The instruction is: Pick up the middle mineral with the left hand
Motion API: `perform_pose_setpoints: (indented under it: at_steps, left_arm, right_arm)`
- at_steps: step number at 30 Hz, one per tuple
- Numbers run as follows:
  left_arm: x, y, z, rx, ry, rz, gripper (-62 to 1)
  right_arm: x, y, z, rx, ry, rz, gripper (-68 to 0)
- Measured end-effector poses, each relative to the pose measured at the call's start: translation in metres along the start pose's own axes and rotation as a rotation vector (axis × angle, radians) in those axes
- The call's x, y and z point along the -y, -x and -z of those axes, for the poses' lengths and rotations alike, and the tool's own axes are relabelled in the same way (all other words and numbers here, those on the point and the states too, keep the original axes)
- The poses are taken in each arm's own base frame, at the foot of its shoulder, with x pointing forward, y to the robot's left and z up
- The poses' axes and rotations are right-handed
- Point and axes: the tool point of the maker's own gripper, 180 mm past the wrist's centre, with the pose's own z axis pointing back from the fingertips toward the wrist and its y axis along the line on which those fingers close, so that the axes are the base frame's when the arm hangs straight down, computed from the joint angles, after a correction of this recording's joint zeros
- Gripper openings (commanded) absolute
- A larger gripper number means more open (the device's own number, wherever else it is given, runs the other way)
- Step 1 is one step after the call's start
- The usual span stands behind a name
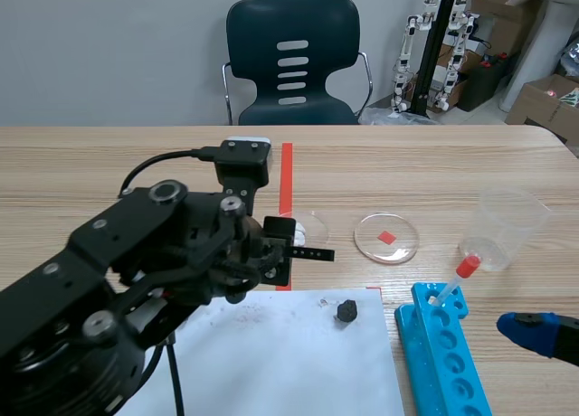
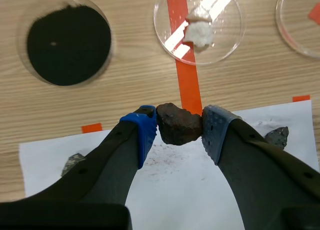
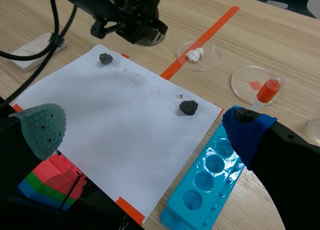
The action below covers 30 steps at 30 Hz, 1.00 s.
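Grey mineral (image 2: 73,162) half behind end effector (image 2: 179,127)

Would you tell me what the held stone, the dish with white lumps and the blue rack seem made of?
The stone, pinched in the left jaws, is rough, matte reddish-brown rock, likely mineral. The dish is clear and glossy, glass or plastic; the tape shows through. The rack looks like shiny moulded blue plastic, by its smooth wells.
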Motion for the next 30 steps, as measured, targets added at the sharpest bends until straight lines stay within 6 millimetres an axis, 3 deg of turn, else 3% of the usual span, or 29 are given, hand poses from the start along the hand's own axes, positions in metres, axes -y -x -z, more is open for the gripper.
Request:
perform_pose_setpoints:
  at_steps: [8, 12, 21, 30]
  left_arm:
    - [-0.038, -0.026, -0.048, 0.271, -0.01, 0.0, -49.4]
    - [-0.046, -0.033, -0.075, 0.407, 0.037, 0.064, -49.4]
    - [-0.049, -0.008, -0.124, 0.555, 0.141, 0.196, -49.3]
    - [-0.075, 0.013, -0.138, 0.525, 0.076, 0.259, -49.4]
  right_arm:
    - [0.0, 0.0, 0.0, 0.0, 0.0, 0.0, 0.4]
    - [0.0, 0.0, 0.0, 0.0, 0.0, 0.0, 0.4]
    - [0.0, 0.0, 0.0, 0.0, 0.0, 0.0, 0.4]
    - [0.0, 0.0, 0.0, 0.0, 0.0, 0.0, 0.4]
